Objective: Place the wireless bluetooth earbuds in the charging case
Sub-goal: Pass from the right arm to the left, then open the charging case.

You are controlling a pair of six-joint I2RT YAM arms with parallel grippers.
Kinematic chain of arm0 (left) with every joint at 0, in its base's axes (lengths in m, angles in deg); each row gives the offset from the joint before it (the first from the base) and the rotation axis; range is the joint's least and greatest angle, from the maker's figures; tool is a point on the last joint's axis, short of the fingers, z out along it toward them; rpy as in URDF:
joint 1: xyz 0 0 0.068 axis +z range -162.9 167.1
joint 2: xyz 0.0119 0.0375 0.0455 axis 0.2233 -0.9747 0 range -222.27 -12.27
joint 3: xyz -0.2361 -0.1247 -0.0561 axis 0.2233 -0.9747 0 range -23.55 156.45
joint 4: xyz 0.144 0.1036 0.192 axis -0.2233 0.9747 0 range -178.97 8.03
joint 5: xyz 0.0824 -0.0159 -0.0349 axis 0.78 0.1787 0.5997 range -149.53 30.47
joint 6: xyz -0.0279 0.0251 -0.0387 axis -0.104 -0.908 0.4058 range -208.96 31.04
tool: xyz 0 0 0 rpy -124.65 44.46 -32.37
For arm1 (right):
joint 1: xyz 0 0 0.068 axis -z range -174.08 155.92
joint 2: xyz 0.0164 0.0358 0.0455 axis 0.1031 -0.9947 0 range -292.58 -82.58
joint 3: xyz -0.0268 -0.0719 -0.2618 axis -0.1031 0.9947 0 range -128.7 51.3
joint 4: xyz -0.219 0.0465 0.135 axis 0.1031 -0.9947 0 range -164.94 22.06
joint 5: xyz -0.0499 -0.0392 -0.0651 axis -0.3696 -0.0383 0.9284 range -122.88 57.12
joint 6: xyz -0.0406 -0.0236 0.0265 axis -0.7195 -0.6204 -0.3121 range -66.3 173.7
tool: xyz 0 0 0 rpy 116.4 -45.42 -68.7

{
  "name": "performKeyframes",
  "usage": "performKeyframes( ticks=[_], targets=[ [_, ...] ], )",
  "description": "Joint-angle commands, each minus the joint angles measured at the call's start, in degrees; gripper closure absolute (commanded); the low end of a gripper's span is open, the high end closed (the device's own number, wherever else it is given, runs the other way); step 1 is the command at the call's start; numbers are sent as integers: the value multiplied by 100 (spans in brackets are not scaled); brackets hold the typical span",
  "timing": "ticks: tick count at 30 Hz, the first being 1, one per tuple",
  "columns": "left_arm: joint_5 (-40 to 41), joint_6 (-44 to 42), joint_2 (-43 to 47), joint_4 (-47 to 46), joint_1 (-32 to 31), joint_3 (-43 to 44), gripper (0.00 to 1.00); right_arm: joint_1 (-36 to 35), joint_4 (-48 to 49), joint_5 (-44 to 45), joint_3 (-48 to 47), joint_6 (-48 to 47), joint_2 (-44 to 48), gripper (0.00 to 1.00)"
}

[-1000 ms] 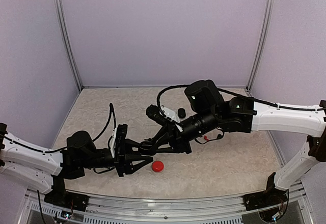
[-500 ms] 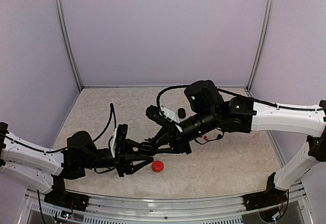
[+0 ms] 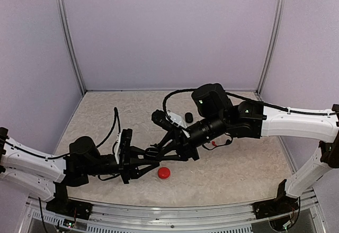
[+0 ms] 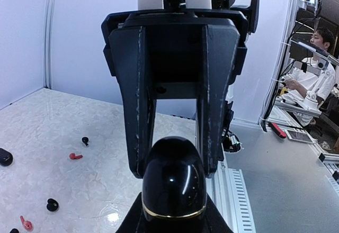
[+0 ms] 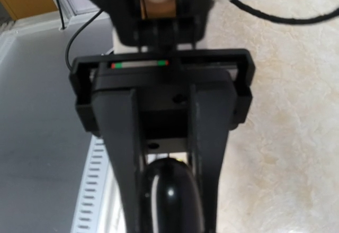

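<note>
I judge the task barely begun: none of the earbuds [image 4: 76,156] is in a case. Two red and three black ones show in the left wrist view, lying loose on the table [image 3: 106,116], all apart from one another.

The black charging case [image 4: 172,182] hangs between my two tools above the middle of the table, somewhat toward its near edge. Its gold seam reads as one closed line, so I take the lid to be shut.

My left gripper [image 3: 151,161] is narrow, its fingers clamped on the case. My right gripper [image 3: 161,151] flanks the other end, also narrow, but I cannot tell whether it presses or only touches.

A red case [image 3: 164,173] sits closed near the near edge.

What is left: open the lid, then fetch and seat the earbuds.
</note>
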Motion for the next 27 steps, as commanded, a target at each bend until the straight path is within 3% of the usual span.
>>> performKeyframes(
  ticks=[1,5,27],
  targets=[
    [-5,-103,138,-194,-26,85,92,-58,169,6,-75,9,-12,63],
    [-71,-79,148,-182,-26,87,93,-53,263,117,-95,53,-18,58],
    [20,-488,276,45,-170,25,96,484,679,69,45,633,305,58]
  ],
)
